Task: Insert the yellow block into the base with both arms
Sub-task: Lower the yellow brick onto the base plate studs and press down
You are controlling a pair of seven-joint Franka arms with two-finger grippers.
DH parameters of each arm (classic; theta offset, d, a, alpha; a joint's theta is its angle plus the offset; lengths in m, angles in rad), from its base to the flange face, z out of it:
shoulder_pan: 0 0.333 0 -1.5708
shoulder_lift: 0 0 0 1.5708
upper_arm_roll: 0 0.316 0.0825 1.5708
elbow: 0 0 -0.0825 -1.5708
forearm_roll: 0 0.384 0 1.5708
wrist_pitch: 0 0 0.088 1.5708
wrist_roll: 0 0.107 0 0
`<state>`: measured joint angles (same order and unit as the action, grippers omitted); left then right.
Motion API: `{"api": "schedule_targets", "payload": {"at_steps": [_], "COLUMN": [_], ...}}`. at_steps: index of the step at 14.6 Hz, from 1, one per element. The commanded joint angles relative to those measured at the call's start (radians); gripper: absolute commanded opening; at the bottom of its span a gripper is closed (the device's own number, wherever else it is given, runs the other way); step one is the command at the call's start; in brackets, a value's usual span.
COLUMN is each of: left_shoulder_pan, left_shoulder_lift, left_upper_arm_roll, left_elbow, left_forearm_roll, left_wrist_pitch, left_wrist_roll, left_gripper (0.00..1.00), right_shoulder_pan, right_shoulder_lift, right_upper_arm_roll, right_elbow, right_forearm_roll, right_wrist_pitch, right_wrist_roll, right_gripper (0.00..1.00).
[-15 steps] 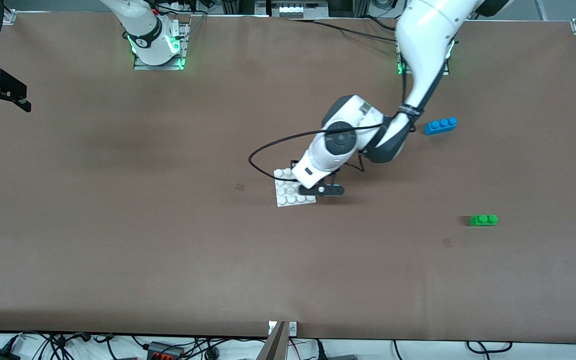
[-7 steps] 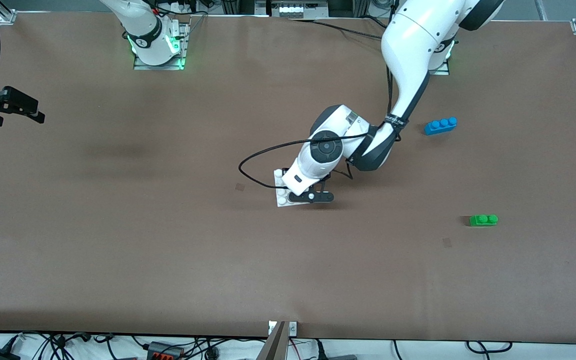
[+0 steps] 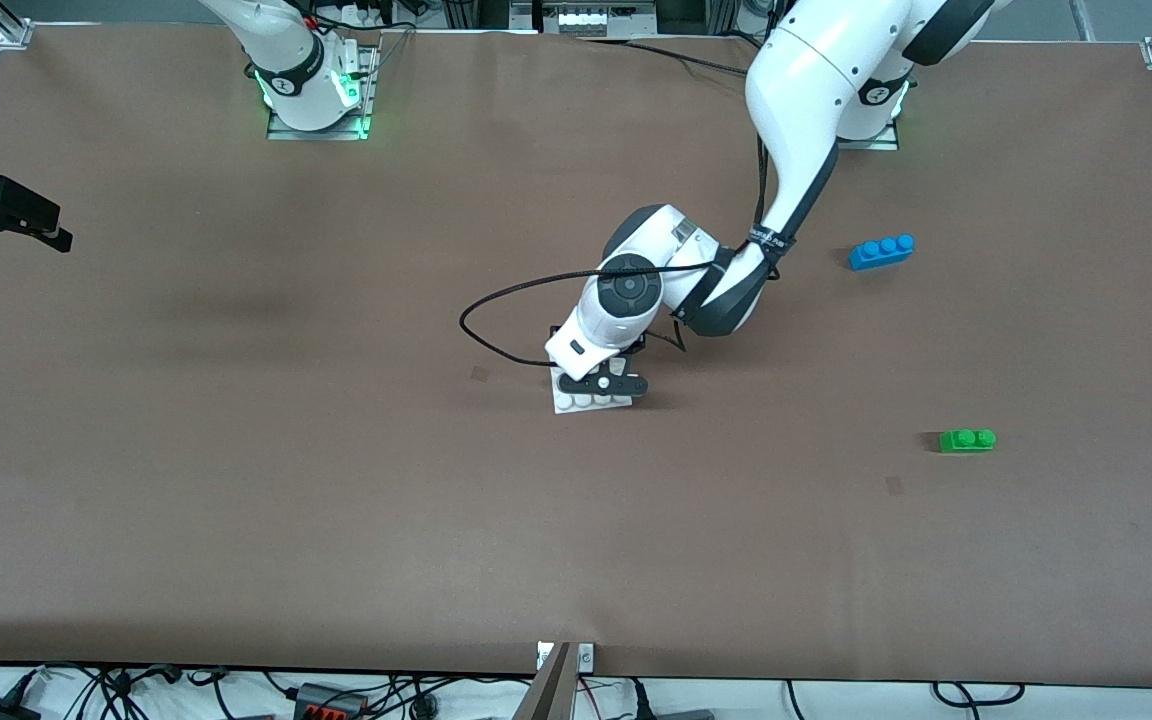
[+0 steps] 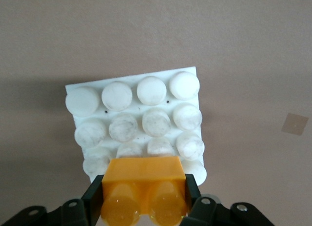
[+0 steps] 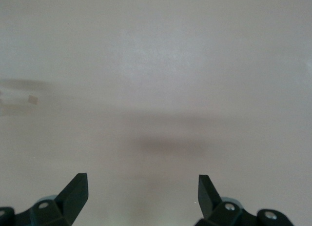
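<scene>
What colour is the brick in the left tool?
Yellow-orange brick; clearest in the left wrist view.

Looks like a robotics lab: two white arms (image 3: 796, 110) bolted on metal base plates along a brown-covered table (image 3: 336, 520), aluminium framing at its corners, loose cables and power strips below its front edge.

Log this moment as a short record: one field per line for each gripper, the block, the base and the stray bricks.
left gripper: shut on the yellow block, over the base
right gripper: open, waiting over bare table at the right arm's end
base: flat on the table, studs up
blue brick: toward the left arm's end
green brick: nearer the front camera than the blue brick
</scene>
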<state>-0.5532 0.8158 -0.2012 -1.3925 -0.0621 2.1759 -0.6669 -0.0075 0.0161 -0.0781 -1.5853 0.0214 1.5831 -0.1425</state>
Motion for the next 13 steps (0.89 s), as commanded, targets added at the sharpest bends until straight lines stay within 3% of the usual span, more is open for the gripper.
{"api": "schedule_targets", "payload": {"at_steps": [1,13], "left_shoulder_pan": [-0.013,-0.014], "left_shoulder_lift": [0.019,0.026], "left_upper_arm_roll": [0.011,0.032], "left_elbow": [0.038,0.035], "left_forearm_roll": [0.021,0.024], "left_wrist_pitch": [-0.018,0.007], "left_wrist_roll": [-0.049,-0.1], "left_gripper": [0.54,0.54], "right_shoulder_pan": [0.012,0.02], "right_shoulder_lift": [0.008,0.008], "right_upper_arm_roll": [-0.008,-0.005], "right_elbow": [0.025,0.025], "right_forearm_roll": [-0.011,-0.009], "right_wrist_pitch": [-0.032,-0.034], "right_wrist_roll": [0.021,0.021], "right_gripper": [1.0,1.0]}}
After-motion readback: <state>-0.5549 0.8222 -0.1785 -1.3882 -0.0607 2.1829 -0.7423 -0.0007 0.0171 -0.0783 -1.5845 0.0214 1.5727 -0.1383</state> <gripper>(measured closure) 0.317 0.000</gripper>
